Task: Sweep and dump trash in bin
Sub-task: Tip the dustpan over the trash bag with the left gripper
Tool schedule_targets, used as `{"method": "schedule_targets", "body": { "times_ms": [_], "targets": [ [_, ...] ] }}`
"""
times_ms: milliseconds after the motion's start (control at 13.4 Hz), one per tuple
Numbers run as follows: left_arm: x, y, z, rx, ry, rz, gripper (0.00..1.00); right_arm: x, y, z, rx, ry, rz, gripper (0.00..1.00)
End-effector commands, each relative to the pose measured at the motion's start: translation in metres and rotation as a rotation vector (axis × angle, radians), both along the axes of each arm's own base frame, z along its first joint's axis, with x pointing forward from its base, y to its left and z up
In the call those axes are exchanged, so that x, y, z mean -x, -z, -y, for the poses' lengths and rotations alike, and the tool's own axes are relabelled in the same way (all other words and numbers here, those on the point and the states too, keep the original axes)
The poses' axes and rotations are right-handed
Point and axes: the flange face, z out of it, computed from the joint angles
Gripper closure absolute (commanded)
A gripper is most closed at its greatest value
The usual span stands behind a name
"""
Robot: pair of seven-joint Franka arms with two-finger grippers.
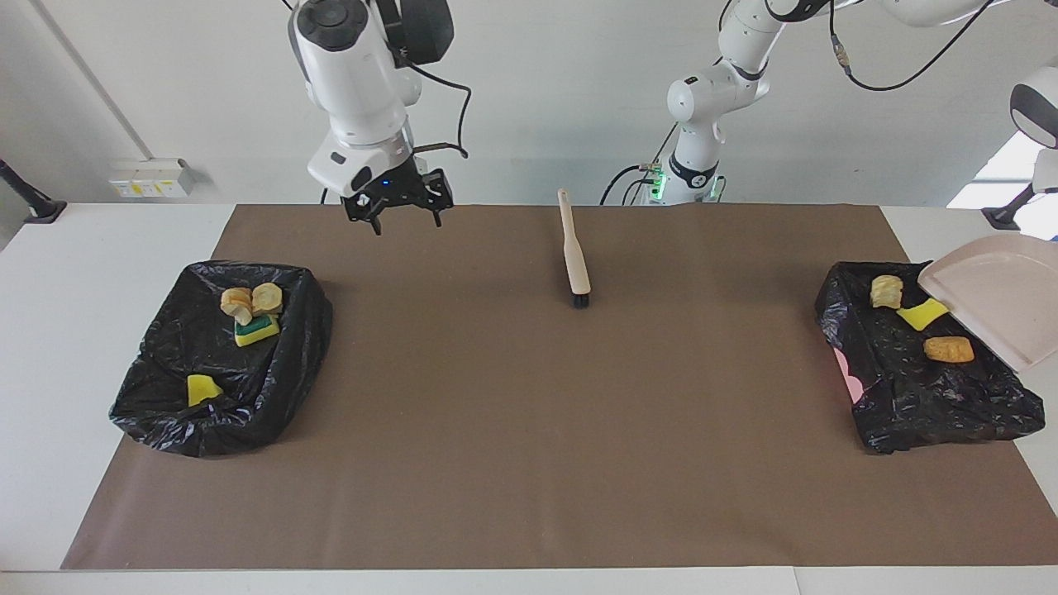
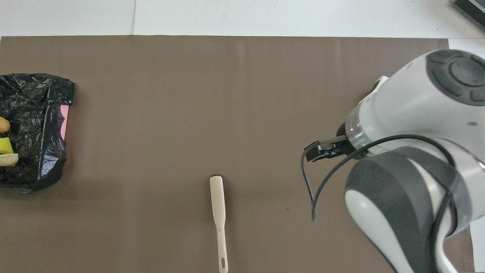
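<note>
A white tabletop is covered by a brown mat, seen from across the table with two white robot arms at the top.

Toward the right arm's end sits a bin lined with a black bag. Part of the trash lies inside it: two tan bread-like lumps touching each other, a yellow and green sponge just beside them, and a yellow sponge chunk apart from these, farther from the robots.

The right tool hangs in the air over the mat, close to that bin. Its fingers stand apart and it holds nothing.

At the middle of the mat's edge nearest the robots lies a beige brush, flat, with its handle pointing toward the robots and its dark bristles pointing away from them. Nothing touches it.

Toward the left arm's end sits a second black-bagged bin. The other three pieces of trash are falling onto its bag: a tan lump, a yellow sponge piece and a brown pastry-like lump.

A pale pink dustpan, empty and tilted, hangs over that bin's outer edge. The left tool is out of view past the frame's edge; it is closed, and what it clamps cannot be seen.
</note>
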Motion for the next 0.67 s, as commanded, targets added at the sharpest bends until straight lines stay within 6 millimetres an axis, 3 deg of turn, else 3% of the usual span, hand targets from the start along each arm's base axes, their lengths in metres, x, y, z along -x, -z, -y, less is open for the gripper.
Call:
{"method": "schedule_targets", "body": {
  "times_ms": [0, 299, 448, 598],
  "targets": [
    [-0.010, -0.019, 0.033, -0.084, 0.011, -0.010, 1.00, -0.005, -0.019, 0.030, 0.074, 0.028, 0.038, 0.00],
    [-0.001, -0.051, 0.046, -0.032, 0.011, 0.063, 1.00, -0.016, -0.041, 0.106, 0.043, 0.173, 0.072, 0.00],
    [0.008, -0.065, 0.055, 0.035, -0.009, 0.102, 1.00, -0.012, -0.047, 0.132, 0.016, 0.201, 0.056, 0.00],
    [0.020, -0.082, 0.079, 0.159, -0.039, 0.160, 1.00, -0.010, -0.055, 0.153, 0.008, 0.129, 0.054, 0.00]
  ]
}}
